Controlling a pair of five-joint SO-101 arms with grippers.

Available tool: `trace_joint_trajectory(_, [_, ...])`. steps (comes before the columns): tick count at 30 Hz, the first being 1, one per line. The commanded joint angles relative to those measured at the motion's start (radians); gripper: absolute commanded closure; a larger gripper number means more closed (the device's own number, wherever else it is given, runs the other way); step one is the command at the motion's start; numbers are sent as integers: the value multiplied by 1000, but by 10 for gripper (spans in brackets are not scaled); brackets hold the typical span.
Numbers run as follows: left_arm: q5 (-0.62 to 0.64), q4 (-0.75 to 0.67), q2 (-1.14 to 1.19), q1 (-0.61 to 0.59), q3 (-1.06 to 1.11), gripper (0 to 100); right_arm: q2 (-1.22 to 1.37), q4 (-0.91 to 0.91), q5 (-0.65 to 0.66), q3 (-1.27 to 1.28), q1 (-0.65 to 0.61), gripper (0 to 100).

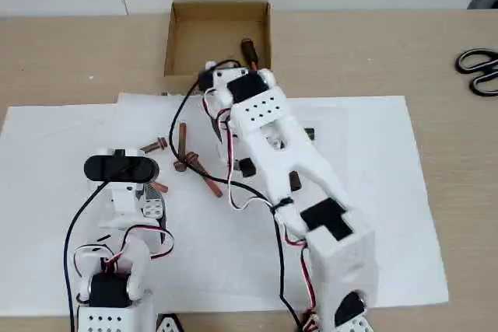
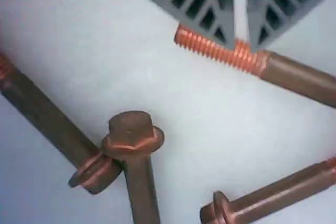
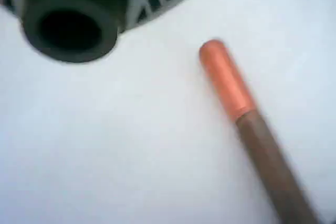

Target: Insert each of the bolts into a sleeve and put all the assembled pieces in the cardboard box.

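**Two arms, five copper pieces, one box**

Seen from above, there are five copper-brown bolts, one of them in a black sleeve. Four lie in a loose cluster (image 1: 183, 141) on the white paper sheet (image 1: 373, 161), toward the counter's left edge. The fifth piece (image 1: 249, 52) is in the near right corner of the single cardboard box (image 1: 220, 7), which stands at the counter's far edge. One pair of scissors (image 1: 478, 70) lies by the right edge.

The left end effector (image 2: 239, 45), on the arm at the counter's near left corner, is almost closed, with a thin slit between its grey fingers (image 2: 210, 14). The tips meet the orange thread of one threaded piece (image 2: 294, 74), which lies crosswise beneath them rather than between them.

The right end effector (image 1: 246, 64) is stretched out over the white paper, with a black sleeve between its fingers. Its opening cannot be told.

The left wrist view gives detail that the overhead view does not. A hex-headed bolt (image 2: 131, 129) rests against the flanged head of another bolt, and a fourth piece (image 2: 268, 198) lies apart from them.

The right wrist view shows a rod (image 3: 247, 119) against a pale ground, its bare orange tip at the end of its brown shank. Beside it is a dark hollow cylinder (image 3: 71, 27).
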Motion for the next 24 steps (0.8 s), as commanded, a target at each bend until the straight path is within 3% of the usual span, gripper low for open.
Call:
trace_joint_trajectory(1, [-41, -31, -5, 2, -36, 992, -199, 18, 5, -49, 50, 995])
trace_joint_trajectory(8, [-101, 68, -2, 3, -213, 992, -414, 24, 5, -6, 166, 995])
trace_joint_trajectory(13, [-180, 149, 51, 2, -367, 992, -529, 24, 5, 184, 260, 995])
trace_joint_trajectory(24, [-193, 318, 769, 3, -1003, 994, -723, 12, 3, 520, 444, 995])
